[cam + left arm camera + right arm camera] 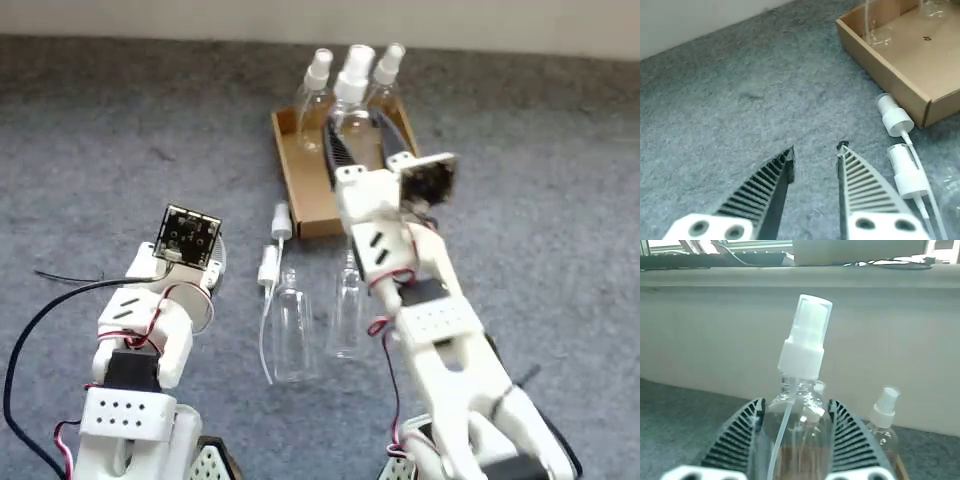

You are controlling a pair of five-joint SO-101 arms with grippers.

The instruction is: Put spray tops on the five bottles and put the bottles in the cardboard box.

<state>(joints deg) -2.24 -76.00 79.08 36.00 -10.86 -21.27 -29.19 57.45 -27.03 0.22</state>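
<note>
- My right gripper (795, 407) is clamped on a clear bottle (799, 435) that carries a white spray top (803, 340). The bottle is upright between the fingers, at the far end of the cardboard box (300, 190).
- Two more capped bottles (312, 88) flank it there, one on each side.
- My left gripper (816, 149) hangs low over the grey worktop (730, 100), fingers apart.
- Just beside it lie two loose spray tops (895, 116), close to the box's near corner.
- Two uncapped bottles (290, 325) lie side by side on the worktop between the arms, outside the box.
</note>
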